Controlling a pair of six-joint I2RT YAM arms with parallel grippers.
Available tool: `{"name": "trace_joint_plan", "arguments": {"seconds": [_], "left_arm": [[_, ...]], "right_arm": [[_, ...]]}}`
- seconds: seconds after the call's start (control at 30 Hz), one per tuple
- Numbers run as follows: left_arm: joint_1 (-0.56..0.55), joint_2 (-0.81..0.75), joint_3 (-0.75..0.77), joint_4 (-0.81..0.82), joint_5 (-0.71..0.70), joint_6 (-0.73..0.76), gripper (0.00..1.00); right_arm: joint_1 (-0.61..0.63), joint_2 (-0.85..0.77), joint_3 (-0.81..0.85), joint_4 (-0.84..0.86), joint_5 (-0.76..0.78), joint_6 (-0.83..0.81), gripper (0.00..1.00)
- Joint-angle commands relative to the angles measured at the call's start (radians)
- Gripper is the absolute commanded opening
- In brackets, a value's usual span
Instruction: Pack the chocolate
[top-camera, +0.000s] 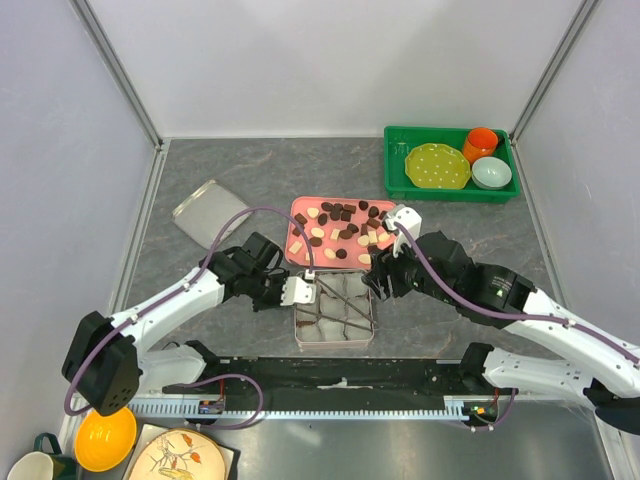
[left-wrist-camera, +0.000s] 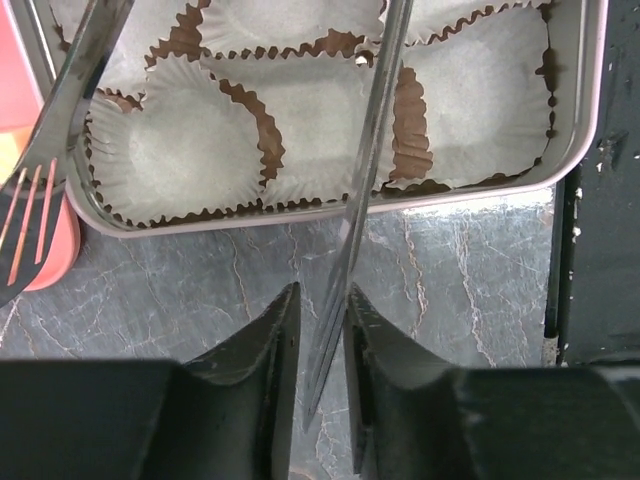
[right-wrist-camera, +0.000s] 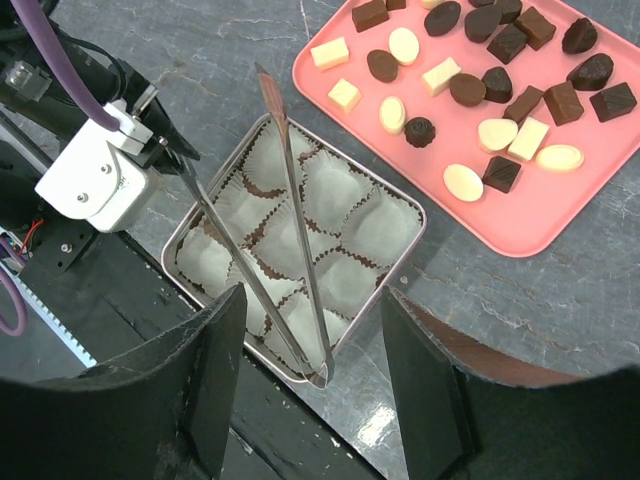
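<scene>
Top external view shows the chocolate (top-camera: 340, 222), dark and cream pieces, scattered over a pink tray (top-camera: 296, 246) mid-worktop (top-camera: 200, 260). None of it lies in the metal tin (top-camera: 335, 343) just in front of the tray. White paper cups (left-wrist-camera: 190, 150) line the tin, and metal tongs (top-camera: 335, 295) lie across it.

The left gripper (top-camera: 300, 290) sits at the tin's left edge. In its wrist view, its jaws are closing around one arm of the tongs, with the slotted tip of the other arm off to the left over the tray's edge.

The right gripper (top-camera: 381, 279) hangs at the tin's right side, close to the tray's near corner. Its jaws are spread wide and hold nothing, and the tin and tongs show between them in the wrist view.

A green bin (top-camera: 398, 185) sits at the far right of the worktop.
</scene>
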Motion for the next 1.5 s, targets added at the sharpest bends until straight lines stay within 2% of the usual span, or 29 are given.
{"name": "trace_joint_plan", "arguments": {"seconds": [0.0,0.1,0.2,0.5,0.8,0.83,0.9,1.03,1.17,1.27,1.47], "left_arm": [[-0.012,-0.004,-0.015,0.037,-0.016,-0.018,0.20],[-0.013,-0.009,-0.012,0.030,-0.024,-0.023,0.13],[-0.018,-0.017,-0.006,0.031,-0.036,-0.038,0.02],[-0.025,-0.093,0.056,-0.007,-0.056,-0.127,0.01],[-0.024,-0.175,0.261,-0.084,-0.130,-0.288,0.02],[-0.019,-0.181,0.295,-0.085,-0.133,-0.331,0.01],[-0.015,-0.185,0.332,-0.088,-0.122,-0.374,0.02],[0.013,-0.190,0.389,-0.125,-0.012,-0.493,0.01],[0.070,-0.173,0.439,-0.179,0.224,-0.544,0.02],[0.106,-0.158,0.490,-0.225,0.350,-0.566,0.01],[0.128,-0.149,0.548,-0.249,0.479,-0.599,0.02]], "right_arm": [[-0.008,-0.025,0.002,0.019,-0.006,0.020,0.64],[-0.010,-0.022,0.008,0.015,-0.006,0.019,0.64],[-0.011,-0.018,0.016,0.009,-0.006,0.017,0.64],[-0.011,-0.046,0.040,-0.021,0.037,0.015,0.65],[-0.011,-0.110,0.098,0.035,0.057,-0.011,0.88],[-0.011,-0.126,0.104,0.039,0.051,-0.014,0.98],[-0.011,-0.141,0.115,0.059,0.028,-0.023,0.98],[-0.011,-0.189,0.111,0.108,-0.041,-0.041,0.98],[-0.011,-0.186,0.089,0.140,-0.175,-0.096,0.98],[-0.011,-0.161,0.079,0.151,-0.260,-0.119,0.98],[-0.011,-0.146,0.057,0.200,-0.233,-0.132,0.98]]}}
